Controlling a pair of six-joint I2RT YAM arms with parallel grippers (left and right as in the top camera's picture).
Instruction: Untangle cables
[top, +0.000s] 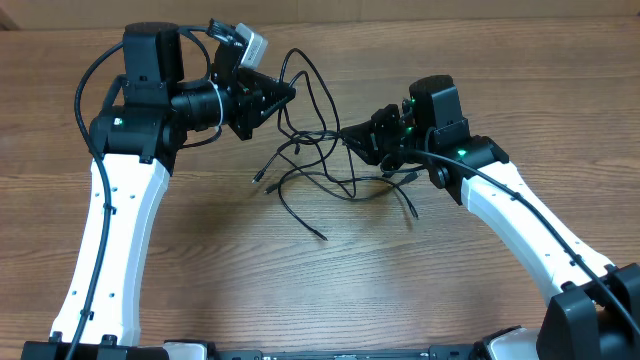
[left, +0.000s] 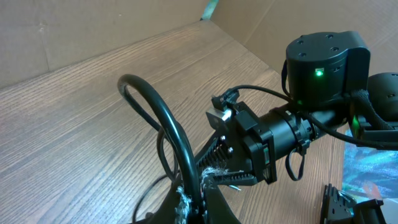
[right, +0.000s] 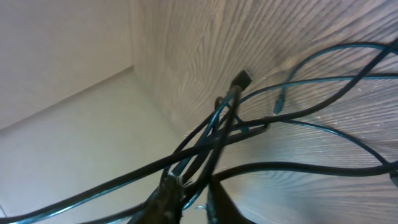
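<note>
The cables are thin black cords held up in a loose tangle above the table between my two arms. Loose plug ends reach toward the front and the left. My left gripper is shut on one cable, which arches up as a loop from between its fingers. My right gripper sits at the tangle's right side, its fingers shut on a bundle of crossing cables. One plug end sticks up beyond that bundle. The right arm's wrist shows close in front of the left gripper.
The wooden table has only the tangle and the arms above it. Cardboard walls stand along its far edge. Thick black arm wires loop beside the left arm.
</note>
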